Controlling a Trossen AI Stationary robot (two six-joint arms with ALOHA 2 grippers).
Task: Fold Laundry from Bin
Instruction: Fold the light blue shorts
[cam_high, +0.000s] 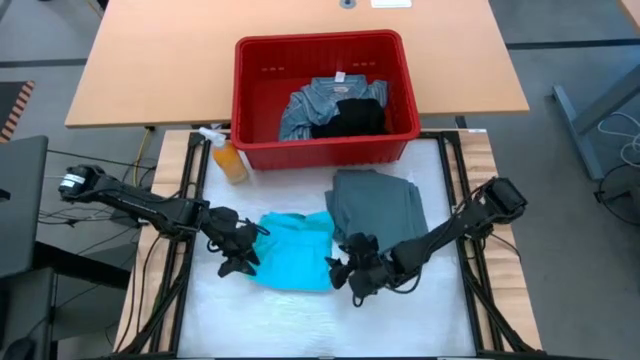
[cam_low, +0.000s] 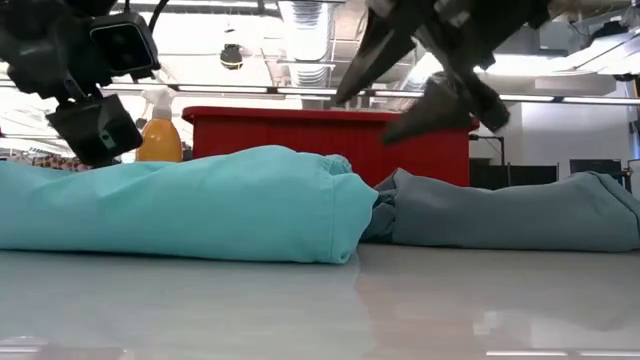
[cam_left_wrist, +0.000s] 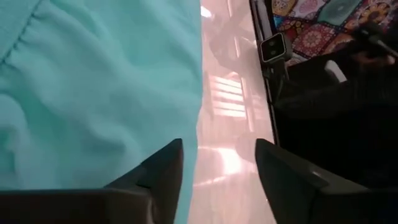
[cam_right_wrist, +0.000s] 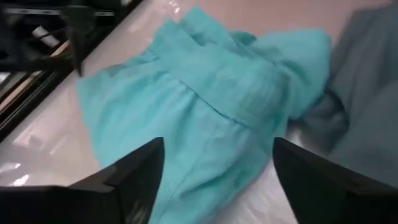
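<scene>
Red bin (cam_high: 250, 100), mottled blue-grey garment (cam_high: 305, 105) and black garment (cam_high: 350, 118) inside

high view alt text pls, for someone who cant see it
Seen from above, two dark robot arms reach in over a turquoise garment on a white table, the left gripper at one edge, the right gripper at the other, both open. A grey-green garment lies beside it; behind, a red bin holds more laundry, an orange spray bottle nearby.
</scene>
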